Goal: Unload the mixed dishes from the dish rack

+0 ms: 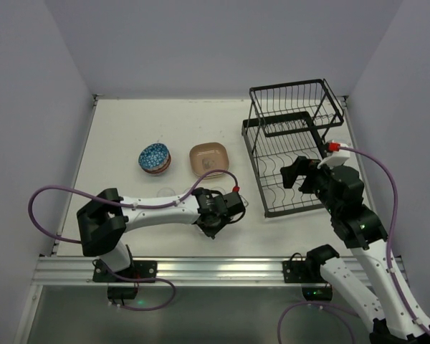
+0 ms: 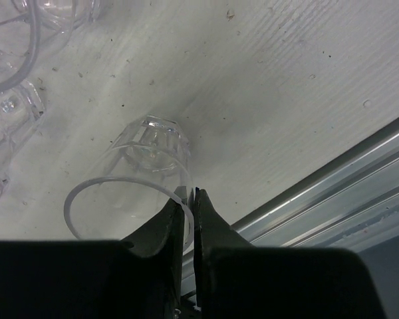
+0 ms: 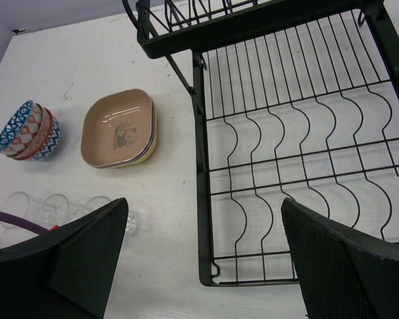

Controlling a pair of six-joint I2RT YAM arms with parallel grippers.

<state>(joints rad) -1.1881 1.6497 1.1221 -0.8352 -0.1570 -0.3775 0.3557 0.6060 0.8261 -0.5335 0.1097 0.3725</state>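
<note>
looks nearly finished: dish rack (image 1: 254, 154) at upper right bare where visible, bowls (image 1: 155, 158) and plates (image 1: 208, 158) stacked mid-frame, left gripper (image 2: 191, 199) pinching a glass cup (image 2: 146, 159) by its rim at lower centre, right gripper (image 1: 299, 174) wide open, empty, over the dish rack.

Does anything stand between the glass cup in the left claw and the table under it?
Nothing visible does. The left claw pinches the rim of the glass cup, and only the table shows beneath it. The other cups stand apart, to one side.
</note>
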